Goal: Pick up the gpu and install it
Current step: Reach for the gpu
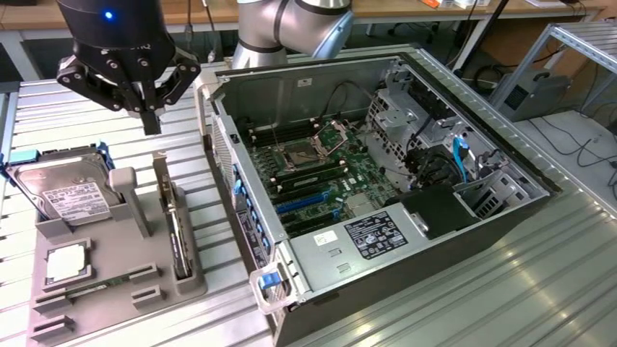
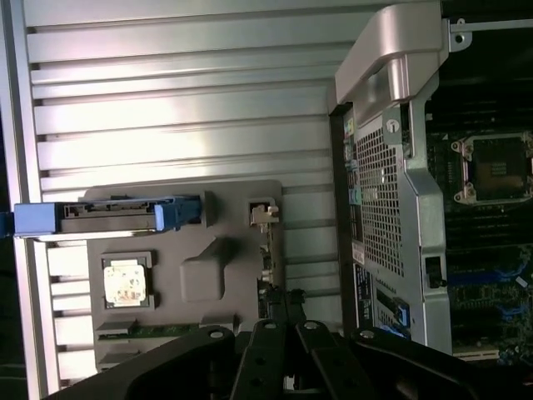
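Lower edge of the thin dark expansion card with pale metal bracket (image 1: 175,220) is hidden in the grey moulded holder (image 1: 97,285); in the wrist view the black pincer (image 2: 283,310) covers one end.

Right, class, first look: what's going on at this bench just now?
A robot arm's pincer, shut and holding nothing, hangs over the grey parts holder on the exterior view's left. The gpu stands on edge in that holder, close below the pincer, and has not yet been picked up. The open computer case lies beside the holder, on the exterior view's right.
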Robot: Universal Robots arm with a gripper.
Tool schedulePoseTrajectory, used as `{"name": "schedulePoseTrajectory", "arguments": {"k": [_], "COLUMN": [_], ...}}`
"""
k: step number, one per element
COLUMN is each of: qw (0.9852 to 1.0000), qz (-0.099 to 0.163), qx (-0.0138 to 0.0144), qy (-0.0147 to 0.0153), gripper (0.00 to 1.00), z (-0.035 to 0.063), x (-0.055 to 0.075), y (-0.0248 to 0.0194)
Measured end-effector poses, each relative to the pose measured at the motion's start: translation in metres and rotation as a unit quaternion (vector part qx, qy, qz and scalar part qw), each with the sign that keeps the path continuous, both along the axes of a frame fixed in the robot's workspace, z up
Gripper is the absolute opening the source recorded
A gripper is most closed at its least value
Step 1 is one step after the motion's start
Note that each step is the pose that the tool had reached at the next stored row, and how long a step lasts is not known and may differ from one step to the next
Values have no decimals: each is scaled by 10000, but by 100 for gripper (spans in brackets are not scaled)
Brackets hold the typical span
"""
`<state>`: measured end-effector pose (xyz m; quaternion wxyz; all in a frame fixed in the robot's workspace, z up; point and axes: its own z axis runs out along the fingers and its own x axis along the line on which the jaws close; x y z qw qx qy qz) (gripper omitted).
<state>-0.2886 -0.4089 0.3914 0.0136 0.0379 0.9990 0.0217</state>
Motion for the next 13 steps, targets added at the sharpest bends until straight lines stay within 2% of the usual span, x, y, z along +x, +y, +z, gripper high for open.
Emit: {"name": "schedulePoseTrajectory", "arguments": {"k": [13], "qw": [10000], "qz": [0], "qx": [1], "qy": [0], "gripper": [11], "z": [0], "x": [-49], "y": [-286]}}
